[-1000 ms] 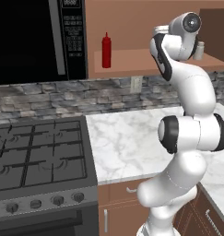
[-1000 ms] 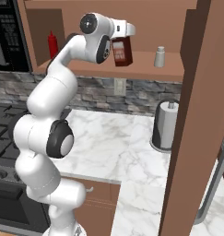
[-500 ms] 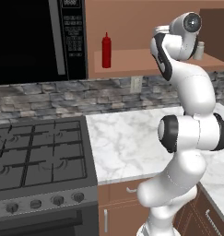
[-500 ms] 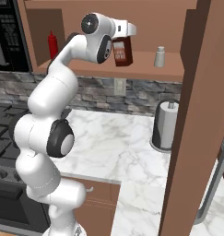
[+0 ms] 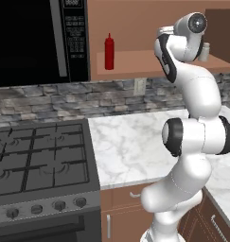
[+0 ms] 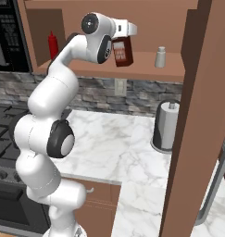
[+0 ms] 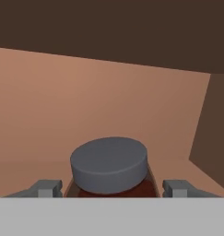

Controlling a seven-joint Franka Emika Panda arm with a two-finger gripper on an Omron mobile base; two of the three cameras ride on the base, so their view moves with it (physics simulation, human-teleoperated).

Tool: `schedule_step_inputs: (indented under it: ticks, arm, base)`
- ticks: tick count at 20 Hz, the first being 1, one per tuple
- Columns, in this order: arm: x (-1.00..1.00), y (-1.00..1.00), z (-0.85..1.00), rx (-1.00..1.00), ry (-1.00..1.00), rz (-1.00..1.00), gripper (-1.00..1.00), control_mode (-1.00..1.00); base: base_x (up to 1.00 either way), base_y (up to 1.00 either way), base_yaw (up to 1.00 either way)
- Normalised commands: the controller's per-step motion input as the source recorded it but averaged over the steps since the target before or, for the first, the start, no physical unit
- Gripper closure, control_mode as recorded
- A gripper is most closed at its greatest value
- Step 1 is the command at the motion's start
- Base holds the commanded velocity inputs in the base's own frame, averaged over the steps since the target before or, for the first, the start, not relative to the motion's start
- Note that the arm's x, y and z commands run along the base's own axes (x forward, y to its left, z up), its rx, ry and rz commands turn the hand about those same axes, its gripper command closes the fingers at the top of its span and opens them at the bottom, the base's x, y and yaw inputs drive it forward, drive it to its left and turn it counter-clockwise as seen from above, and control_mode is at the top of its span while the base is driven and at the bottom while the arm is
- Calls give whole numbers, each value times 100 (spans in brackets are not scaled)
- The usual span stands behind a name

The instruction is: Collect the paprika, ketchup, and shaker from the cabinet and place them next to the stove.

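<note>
The paprika (image 6: pixel 123 52), a squarish dark reddish-brown jar with a dark grey cap (image 7: pixel 109 163), stands on the shelf of the brown cabinet (image 6: pixel 146 69). My gripper (image 6: pixel 123 48) reaches toward it from the front. In the hand view my gripper (image 7: pixel 114 186) has one fingertip (image 7: pixel 51 186) on each side of the jar, close to its walls with thin gaps showing. The ketchup (image 5: pixel 109 51) (image 6: pixel 53 45) is upright at the shelf's left end. At the right end sits the small pale shaker (image 6: pixel 160 57) (image 5: pixel 205 51). The stove (image 5: pixel 36 160) lies low on the left.
A black microwave (image 5: pixel 36 38) hangs left of the shelf. The marble counter (image 5: pixel 130 146) runs right of the stove and carries a paper towel holder (image 6: pixel 165 125). A tall brown side panel (image 6: pixel 197 115) closes the shelf on the right.
The fingers have drawn in toward the paprika jar's sides. The arm and the things on the shelf have stayed in place.
</note>
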Motion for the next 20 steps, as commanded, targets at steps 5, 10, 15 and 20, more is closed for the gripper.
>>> schedule_step_inputs:
  ticks: [5,10,15,20]
  arm:
    - [0,0,-5,0,0,0,100,-100]
    - [0,0,-12,0,-2,0,100,-100]
    - [0,0,-13,0,-3,0,100,-100]
    - [-4,0,-16,0,-2,0,100,-100]
  base:
    - [0,0,0]
    - [0,0,0]
    - [0,0,0]
    - [0,0,0]
